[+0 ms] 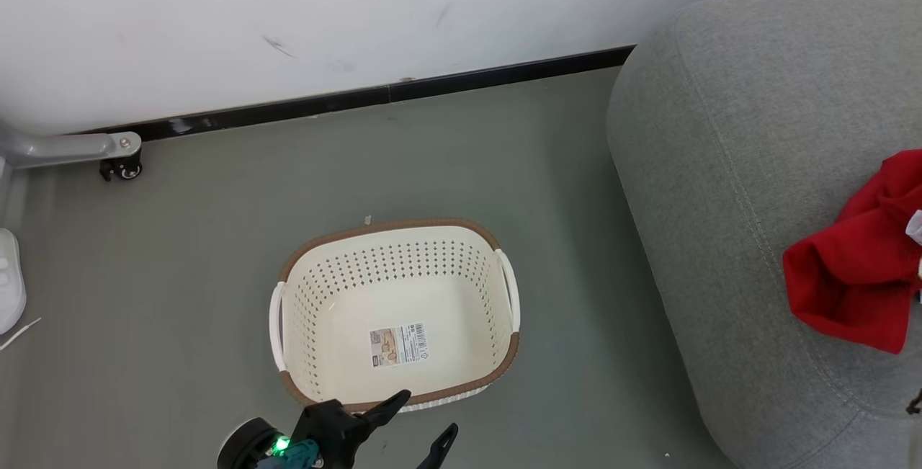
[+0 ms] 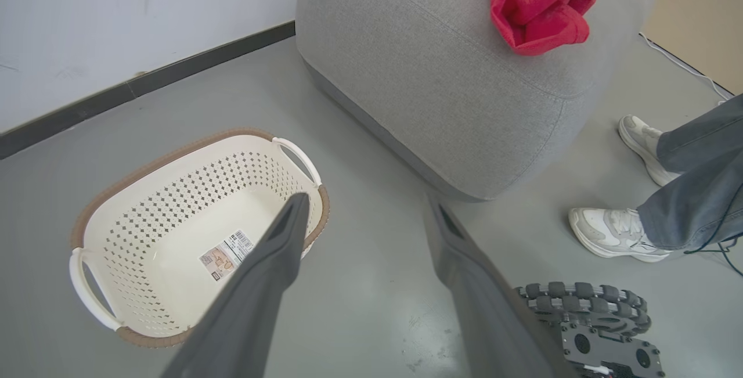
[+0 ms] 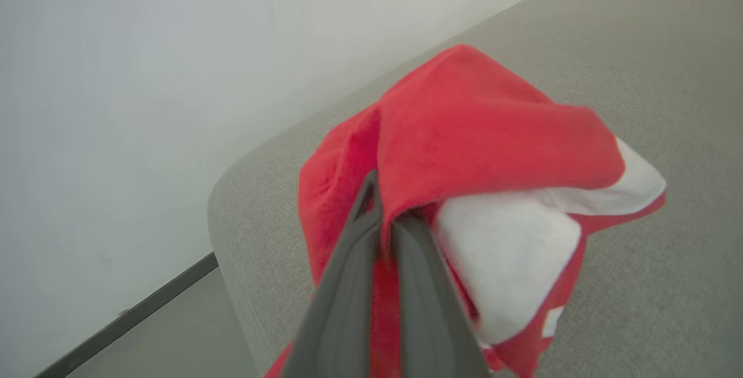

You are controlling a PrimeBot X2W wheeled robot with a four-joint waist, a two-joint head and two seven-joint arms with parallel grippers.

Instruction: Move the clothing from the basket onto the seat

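Two dark fingers of the right gripper (image 3: pixel 388 204) were pinched together on a fold of the clothing (image 3: pixel 476 134), a red bundle with a broad white band, bunched on top of the grey seat (image 3: pixel 638 47) near its rounded arm. The basket (image 1: pixel 403 260) stood on the floor beside the seat, apart from it, its bare bottom showing a barcode sticker (image 1: pixel 398 344). The left gripper (image 1: pixel 430 411) hung at the basket's near rim, fingers spread wide apart.

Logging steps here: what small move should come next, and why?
Probably open the right gripper: it is shut on the clothing, which already lies over the seat, and the basket holds no clothing.
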